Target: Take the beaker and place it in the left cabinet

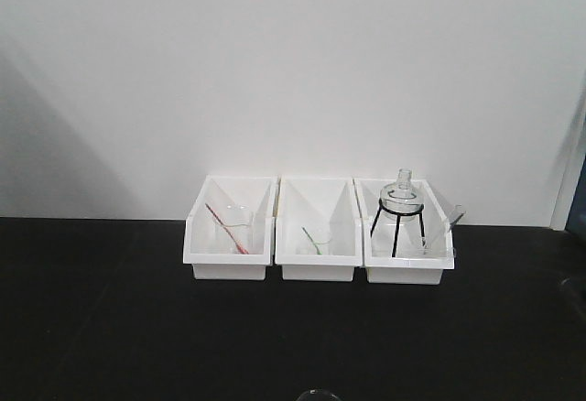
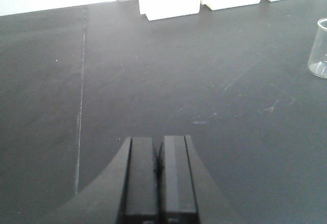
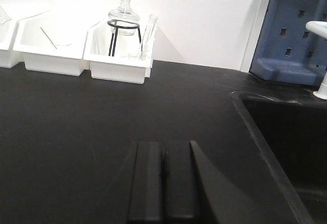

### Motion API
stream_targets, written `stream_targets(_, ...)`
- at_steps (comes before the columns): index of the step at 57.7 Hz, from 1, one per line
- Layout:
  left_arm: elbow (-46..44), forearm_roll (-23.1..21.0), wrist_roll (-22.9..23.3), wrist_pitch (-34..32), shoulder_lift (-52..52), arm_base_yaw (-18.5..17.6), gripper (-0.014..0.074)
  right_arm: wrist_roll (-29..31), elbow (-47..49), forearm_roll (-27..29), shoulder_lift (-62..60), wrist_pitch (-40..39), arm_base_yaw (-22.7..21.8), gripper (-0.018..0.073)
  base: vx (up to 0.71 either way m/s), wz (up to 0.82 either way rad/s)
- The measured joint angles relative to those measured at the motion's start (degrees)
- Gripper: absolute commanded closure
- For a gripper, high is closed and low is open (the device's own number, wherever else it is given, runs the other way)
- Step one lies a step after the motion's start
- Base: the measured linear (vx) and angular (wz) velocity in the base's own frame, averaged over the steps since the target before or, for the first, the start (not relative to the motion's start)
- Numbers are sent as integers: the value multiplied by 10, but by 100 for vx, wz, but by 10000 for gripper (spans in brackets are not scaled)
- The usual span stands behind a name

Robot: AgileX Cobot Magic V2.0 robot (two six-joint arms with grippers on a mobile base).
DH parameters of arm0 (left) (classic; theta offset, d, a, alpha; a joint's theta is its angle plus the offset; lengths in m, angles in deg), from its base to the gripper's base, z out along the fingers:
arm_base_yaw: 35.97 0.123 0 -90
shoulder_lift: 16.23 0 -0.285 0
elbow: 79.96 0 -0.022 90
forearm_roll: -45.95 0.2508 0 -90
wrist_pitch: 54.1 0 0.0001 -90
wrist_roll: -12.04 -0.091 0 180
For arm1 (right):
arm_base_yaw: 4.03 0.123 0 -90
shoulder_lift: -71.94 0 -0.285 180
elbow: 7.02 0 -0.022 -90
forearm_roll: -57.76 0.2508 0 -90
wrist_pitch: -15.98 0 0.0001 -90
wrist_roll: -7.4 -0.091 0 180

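Left wrist view had the small clear glass beaker w/ faint printed markings [image 2: 319, 50] standing upright on the matte black benchtop [image 2: 204, 91]. It sat at the far right edge of frame, partly cut off, well apart from the left gripper [image 2: 158, 170]. Front view caught only its rim [image 1: 318, 395] at the bottom edge, well short of the three white plastic bins [image 1: 318, 271]. Left gripper's jaws were pressed together, nothing betw. them. Right gripper [image 3: 163, 175] same: pads flat against each other, empty, over bare bench near the black sink basin [image 3: 286, 147]. Couldn't say from any view where the left cabinet stood.

Handling, as judged: thin glass, light, looked empty; rigid but fragile, slick walls. Best hold prob. across the straight cylinder wall at approx. mid-height, jaws spread first to clear the width, pads kept off the spout & rim. Gentle squeeze: too hard risks a crack, too light & it slips. Keep it upright in transit.
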Motion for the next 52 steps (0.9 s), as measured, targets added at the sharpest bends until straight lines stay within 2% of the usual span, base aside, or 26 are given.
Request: stream_targets(52, 0, 0, 0, 0, 0, 0, 603, 0, 0, 0, 0, -7, 0, 561, 0, 0)
